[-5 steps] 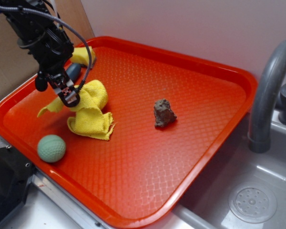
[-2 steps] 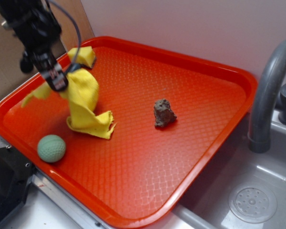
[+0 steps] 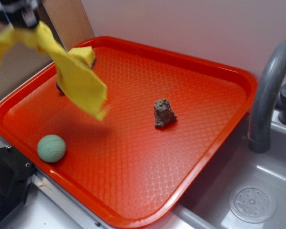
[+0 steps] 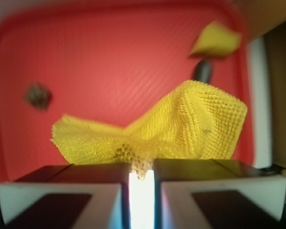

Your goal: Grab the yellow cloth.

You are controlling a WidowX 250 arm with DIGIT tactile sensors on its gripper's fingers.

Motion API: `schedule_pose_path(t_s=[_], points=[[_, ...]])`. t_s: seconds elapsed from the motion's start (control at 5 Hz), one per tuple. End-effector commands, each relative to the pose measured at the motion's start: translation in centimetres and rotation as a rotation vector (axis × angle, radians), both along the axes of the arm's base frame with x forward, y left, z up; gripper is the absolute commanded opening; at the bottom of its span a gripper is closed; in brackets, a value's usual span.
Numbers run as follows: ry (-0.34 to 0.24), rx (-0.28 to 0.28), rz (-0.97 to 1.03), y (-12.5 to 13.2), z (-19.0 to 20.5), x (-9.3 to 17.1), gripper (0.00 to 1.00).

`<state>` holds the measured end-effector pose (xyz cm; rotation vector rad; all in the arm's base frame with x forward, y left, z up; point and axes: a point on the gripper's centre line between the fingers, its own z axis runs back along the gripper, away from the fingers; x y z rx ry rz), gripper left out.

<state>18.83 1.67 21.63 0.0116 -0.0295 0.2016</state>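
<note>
Black fingers (image 4: 141,183) pinch the yellow cloth (image 3: 78,81), which hangs clear above the red tray's (image 3: 219,71) left side. A yellow sponge (image 3: 85,55) sits near the tray's far left corner, a green ball (image 3: 51,148) by the near left edge, a brown lump (image 3: 164,113) mid-tray.

Setting: a kitchen sink area, possibly a mock-up for testing. Evidence follows. A grey curved tap (image 3: 269,90) rises at the right of a red plastic serving tray (image 3: 214,143). Below the tap lies a grey metal sink basin (image 3: 271,167) with a round perforated drain cover (image 3: 252,204). The tray rests over the sink's left part. A plain pale wall (image 3: 190,26) stands behind the tray. A brown cardboard panel (image 3: 9,76) stands left of it.
</note>
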Motion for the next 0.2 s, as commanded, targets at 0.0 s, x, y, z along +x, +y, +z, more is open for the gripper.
schedule_pose_path(t_s=[0.0], points=[[-0.067, 0.049, 0.083, 0.88, 3.42, 1.96, 0.0]])
